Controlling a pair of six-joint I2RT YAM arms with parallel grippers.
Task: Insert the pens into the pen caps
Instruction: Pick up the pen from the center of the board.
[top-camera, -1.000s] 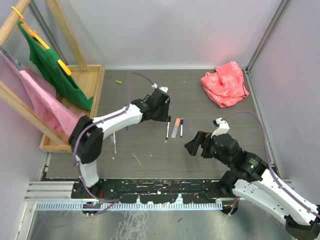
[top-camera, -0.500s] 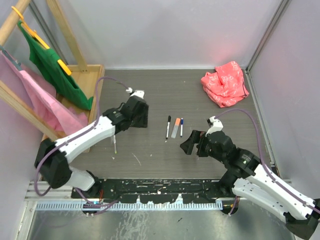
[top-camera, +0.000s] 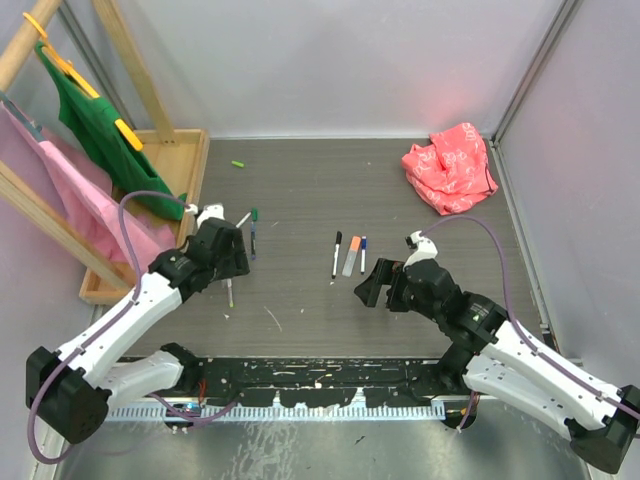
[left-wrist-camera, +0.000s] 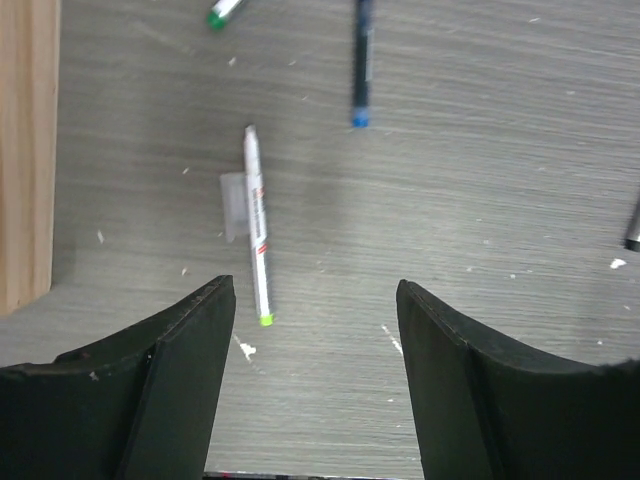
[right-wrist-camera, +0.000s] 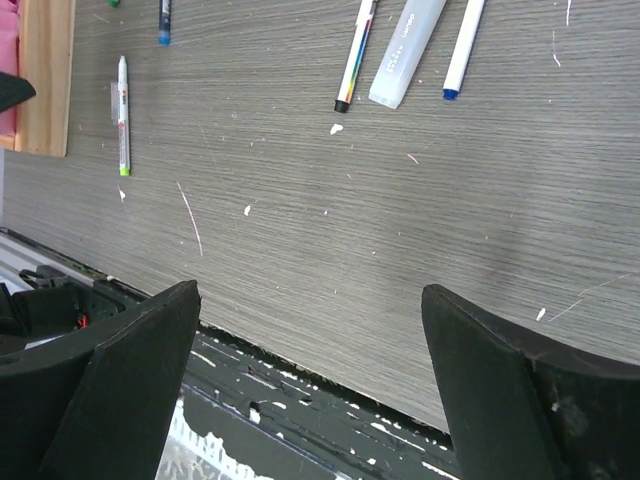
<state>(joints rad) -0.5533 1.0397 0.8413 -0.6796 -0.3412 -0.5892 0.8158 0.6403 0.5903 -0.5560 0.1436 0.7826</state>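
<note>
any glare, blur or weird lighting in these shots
Top external: even soft light, sharp throughout, a pinkish glow on the back wall above the red bag. Left wrist: table grain and the white pen crisp, the left end effector a dark, detail-poor silhouette. Right wrist: likewise, the right end effector near black, no glare on the table.

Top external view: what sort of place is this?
Probably a lab robot cell: plain panel walls enclose the table, the arms are bolted to a metal rail, and props include a wooden rack and pens.

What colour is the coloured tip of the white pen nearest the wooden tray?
Lime green; pen clearest in left wrist view.
</note>
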